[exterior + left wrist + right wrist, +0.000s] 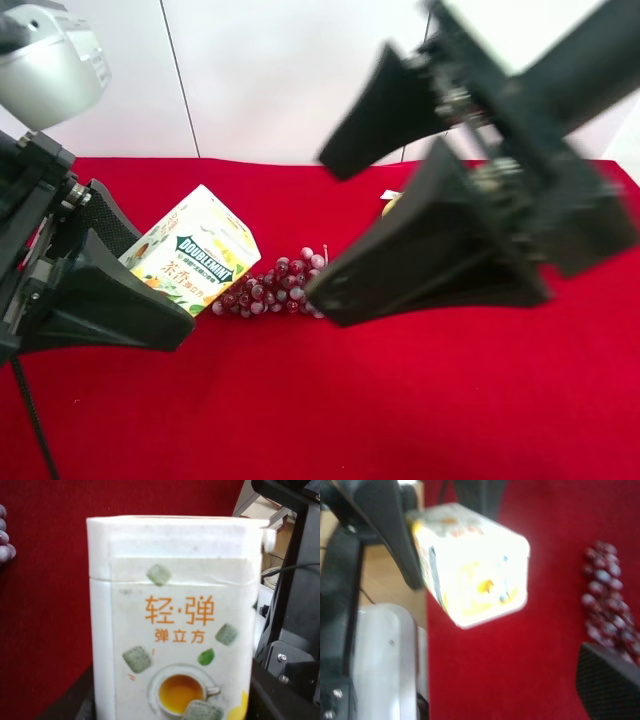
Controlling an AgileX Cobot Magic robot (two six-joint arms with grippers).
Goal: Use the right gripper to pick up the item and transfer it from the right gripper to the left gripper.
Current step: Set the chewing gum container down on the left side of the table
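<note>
A: Step in hand?

B: Handover, late stage by the look. Item (195, 255) off the tabletop (420, 410), tilted, near the edge on the left hand's side. Left hand (158, 278) clamped on it; right hand (322, 225) spread wide, holding nothing, apart from the item.

A: Next move?

B: Likely just clearing the right hand without bumping the item, left grip kept steady.

A: View against view?

B: Left wrist: frame-filling item face, dark fingers (282, 702) at both sides, so grip confirmed. Right wrist: plain gap between its own finger and the item. Only from exterior high: both hands at once.
</note>
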